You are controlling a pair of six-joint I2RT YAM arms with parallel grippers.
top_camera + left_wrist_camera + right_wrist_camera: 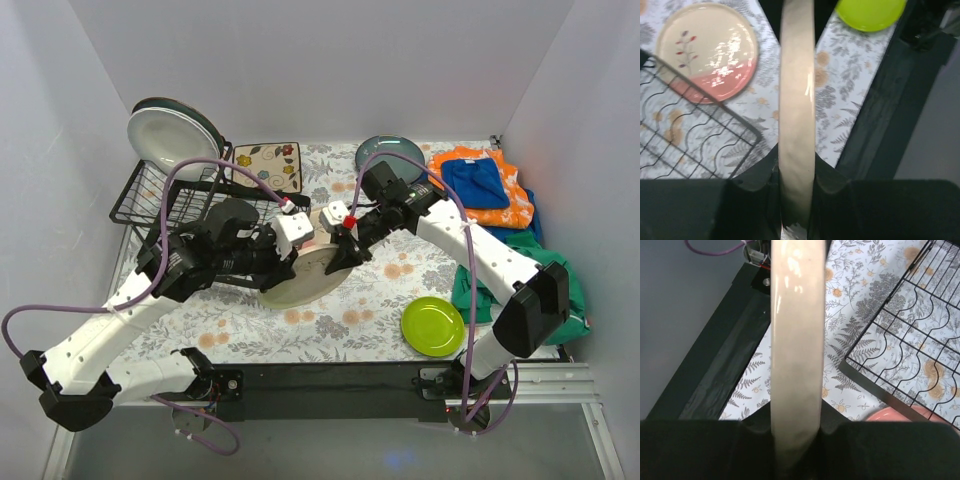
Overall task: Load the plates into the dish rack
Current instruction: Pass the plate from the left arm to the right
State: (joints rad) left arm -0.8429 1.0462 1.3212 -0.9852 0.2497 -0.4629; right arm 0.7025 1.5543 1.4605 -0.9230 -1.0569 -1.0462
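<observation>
My left pincer (796,197) and right pincer (796,437) are both clamped on the rim of the cream plate (300,282), which is on edge at mid-frame over the table (350,322). I'd loosen one only while the other grips firmly, then steer the plate upright toward the dish rack (150,205), upper left. The glaze looks glossy and slippery.

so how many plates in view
6: white plate and dark plate in the rack, cream plate held mid-table, pink plate beside the rack, blue-grey plate at back, green plate at front. More may be hidden.
</observation>
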